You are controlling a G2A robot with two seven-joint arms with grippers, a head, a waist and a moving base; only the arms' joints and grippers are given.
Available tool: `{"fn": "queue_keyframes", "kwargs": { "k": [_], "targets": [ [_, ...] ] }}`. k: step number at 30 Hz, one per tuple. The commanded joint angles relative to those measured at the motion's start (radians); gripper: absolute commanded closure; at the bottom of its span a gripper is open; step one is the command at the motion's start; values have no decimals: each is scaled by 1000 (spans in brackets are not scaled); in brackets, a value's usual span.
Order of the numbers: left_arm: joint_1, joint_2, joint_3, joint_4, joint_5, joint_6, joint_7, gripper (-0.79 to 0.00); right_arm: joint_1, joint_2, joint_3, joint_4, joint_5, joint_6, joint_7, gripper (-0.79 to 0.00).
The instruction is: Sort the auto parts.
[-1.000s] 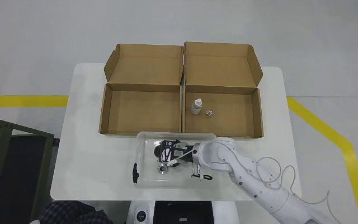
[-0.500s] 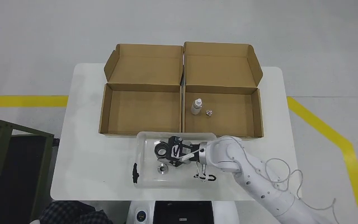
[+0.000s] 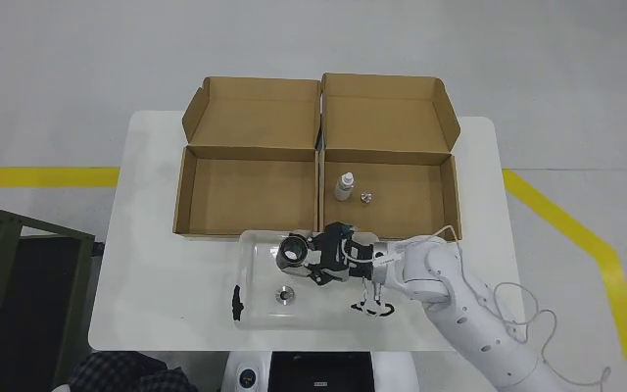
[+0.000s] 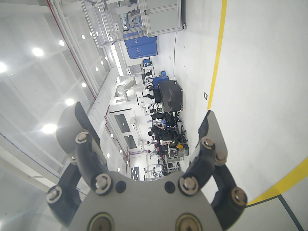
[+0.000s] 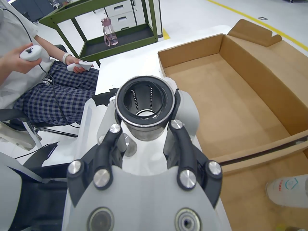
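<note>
Boxes of brown cardboard are sitting side by side on the white table (image 3: 147,294) in the top view, lids open. One is the left box (image 3: 245,196); the other is the right box (image 3: 411,201), which is holding a small white plastic bottle (image 3: 344,185) with a tiny silvery part (image 3: 366,197) beside it. A clear plastic tray (image 3: 257,318) is lying just in front of them. Over its far side the right gripper (image 3: 300,255) is clasping a metal cylinder (image 3: 291,253) with a black-ringed open end. A small round metal part (image 3: 285,294) is resting in the tray, and a black part (image 3: 236,302) is lying at its left rim.

From the left wrist, the left gripper (image 4: 144,111) is pointing into the room, its fingers spread wide with nothing between them.

From the right wrist, the right gripper (image 5: 144,121) is squeezing the metal cylinder (image 5: 144,104) from both sides above the tray (image 5: 86,118). The left box (image 5: 228,92) is sitting just beyond, and the bottle (image 5: 286,188) is showing at the edge.
</note>
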Motion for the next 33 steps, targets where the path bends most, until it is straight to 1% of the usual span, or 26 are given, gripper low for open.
{"fn": "queue_keyframes", "kwargs": {
  "k": [1, 16, 33],
  "targets": [
    [0, 0, 0, 0, 0, 0, 0, -785, -5, 3, 16, -4, 13, -1, -8, 0],
    [0, 0, 0, 0, 0, 0, 0, -785, -51, 18, 132, -31, 120, 14, -94, 0],
    [0, 0, 0, 0, 0, 0, 0, -785, -49, 11, 149, -19, 197, 45, -140, 0]
  ]
}}
